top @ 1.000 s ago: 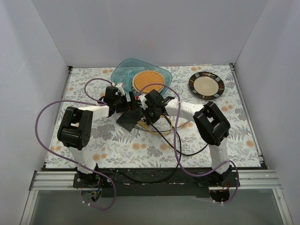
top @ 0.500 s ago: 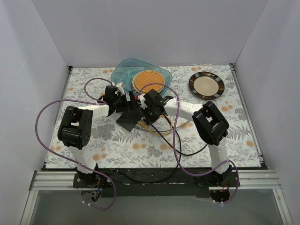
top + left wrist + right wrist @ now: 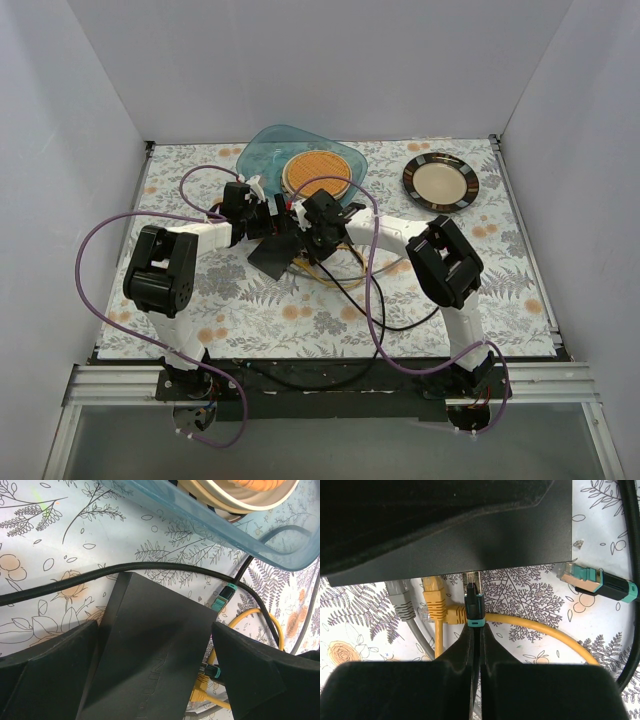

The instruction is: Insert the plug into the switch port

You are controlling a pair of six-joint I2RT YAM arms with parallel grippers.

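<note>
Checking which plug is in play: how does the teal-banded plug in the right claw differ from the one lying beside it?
The held plug is pinched in the right claw; the loose plug lies ungripped on the mat. The held plug's tip points at the edge of the switch; the loose plug points sideways, beside its corner. Both have black boots with teal bands.

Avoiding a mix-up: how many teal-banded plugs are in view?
2. One plug in the right end effector, tip at the switch edge; one loose plug on the tablecloth beside it. Others may be hidden.
</note>
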